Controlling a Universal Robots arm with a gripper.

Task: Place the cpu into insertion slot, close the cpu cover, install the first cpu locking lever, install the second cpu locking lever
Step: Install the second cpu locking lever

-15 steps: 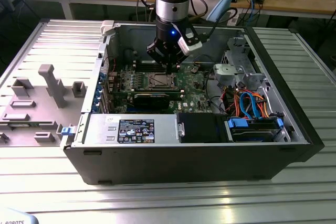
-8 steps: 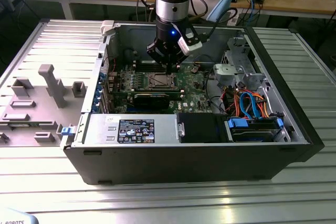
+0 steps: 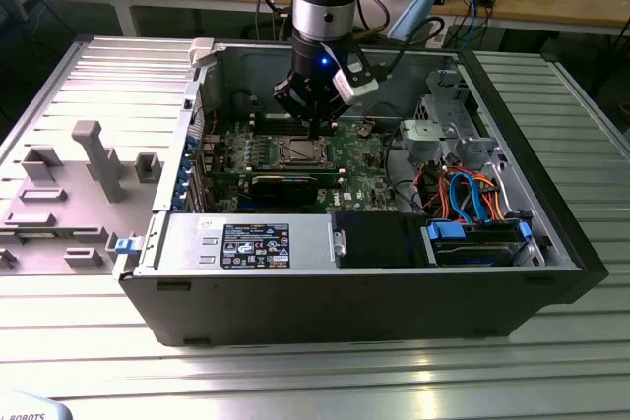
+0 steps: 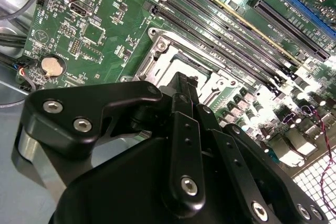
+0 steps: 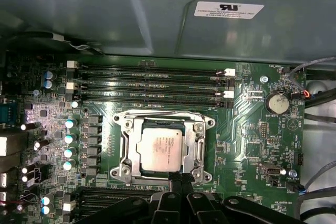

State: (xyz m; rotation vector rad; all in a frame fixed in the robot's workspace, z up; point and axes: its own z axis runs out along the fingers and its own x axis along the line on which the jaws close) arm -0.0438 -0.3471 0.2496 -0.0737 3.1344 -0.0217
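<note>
Seated in the insertion slot [image 5: 163, 148], the cpu [image 5: 160, 149] is framed by the lowered cpu cover [image 5: 195, 145]; the hand [image 5: 179, 182] (clenched, empty) is held just beside it. Lever work seems underway, demanding precise hooking.

In the second wrist view, the claw [image 4: 181, 90] hides the insertion slot [image 4: 173, 59].

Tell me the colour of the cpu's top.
Dull silver-grey metal; the cpu shows best in the first wrist view, seated in the insertion slot.

Silver-grey cpu [image 5: 160, 149] flat in insertion slot [image 5: 130, 169], cpu cover [image 5: 198, 145] down
</note>
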